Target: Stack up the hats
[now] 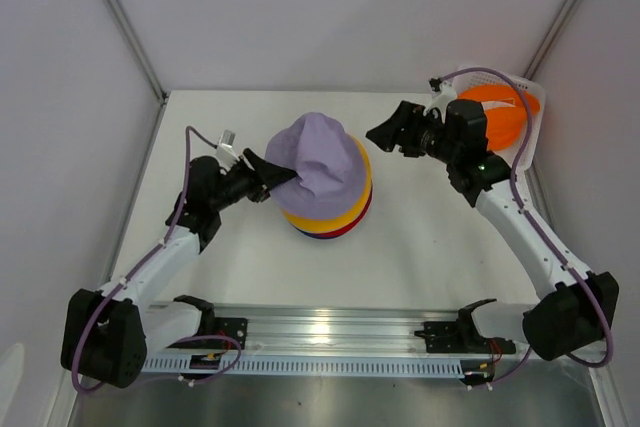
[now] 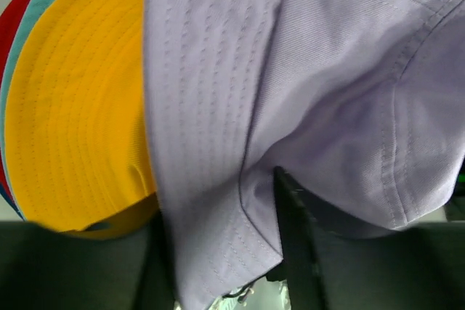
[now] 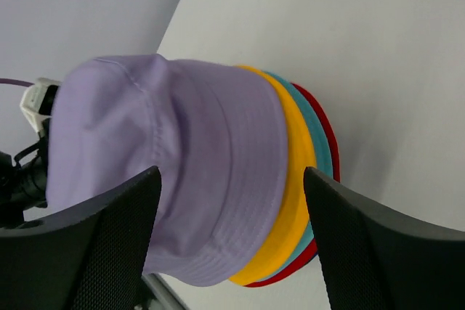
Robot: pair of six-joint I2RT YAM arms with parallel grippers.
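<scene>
Lavender hat [image 1: 320, 162] faces right jaws, levelled wide open, empty; left jaws touch its brim, grip unclear.

A white table [image 1: 420, 247], walled in by pale panels, carries a stack of bucket hats [image 1: 328, 215] near its centre, lavender on top with yellow, teal and red brims showing beneath. A white lattice basket [image 1: 532, 139] sits at the far right corner, well apart from the stack, and a metal rail [image 1: 330, 332] runs along the near edge.
</scene>
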